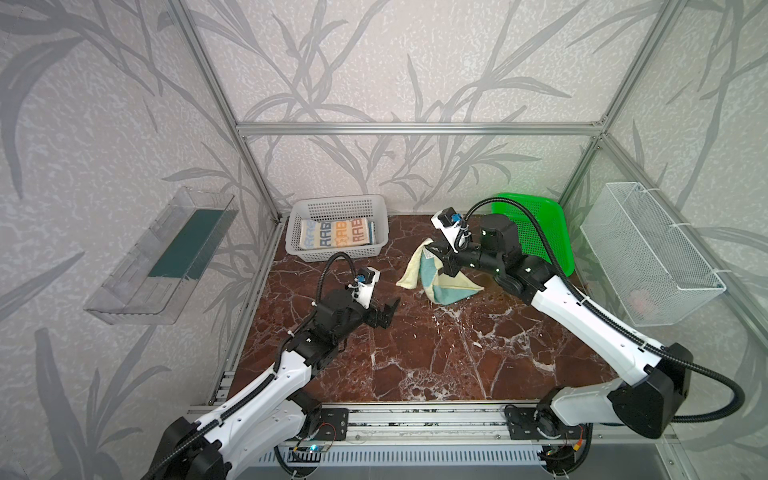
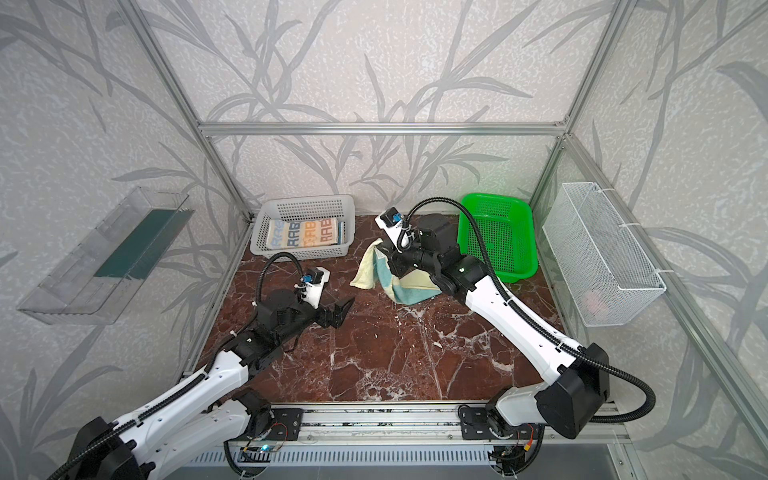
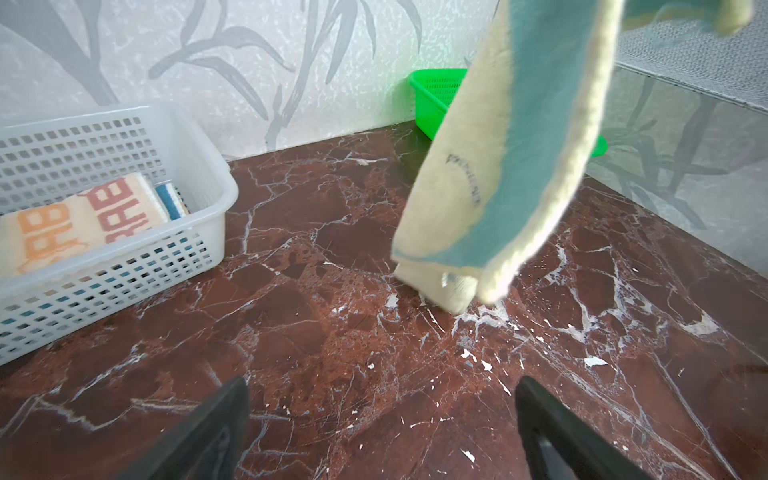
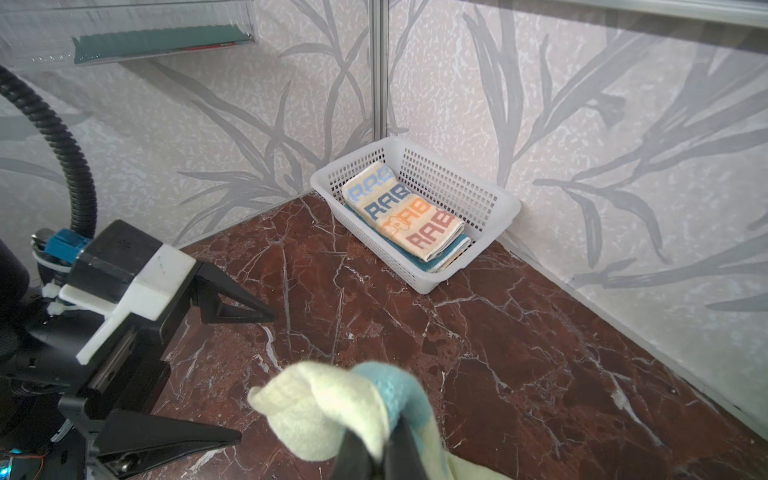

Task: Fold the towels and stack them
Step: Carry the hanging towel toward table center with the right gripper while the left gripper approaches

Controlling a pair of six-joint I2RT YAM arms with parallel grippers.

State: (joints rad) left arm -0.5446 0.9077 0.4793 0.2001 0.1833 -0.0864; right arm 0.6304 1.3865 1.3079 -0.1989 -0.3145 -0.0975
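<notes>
The plain teal and pale yellow towel [image 1: 436,286] is pinched at a bunched upper corner by the right gripper [image 4: 384,444], whose jaws are clamped tight on the cloth. Its lower part hangs free above the red-brown marble tabletop [image 1: 415,365], toward the far middle. The cloth is judged soft, light and limp, so a hemmed corner is best taken and the towel drawn taut between two grips. The left gripper [image 1: 388,311] is spread wide and empty, near the hanging edge but apart from it. The folded striped "RABBIT" towel [image 1: 334,239] is laid on a blue towel [image 3: 170,201] inside the white perforated plastic basket [image 1: 332,210] in the far left corner. Nothing is seen between the free gripper and the cloth. The green plastic basket [image 1: 540,232] is set behind the right arm.
</notes>
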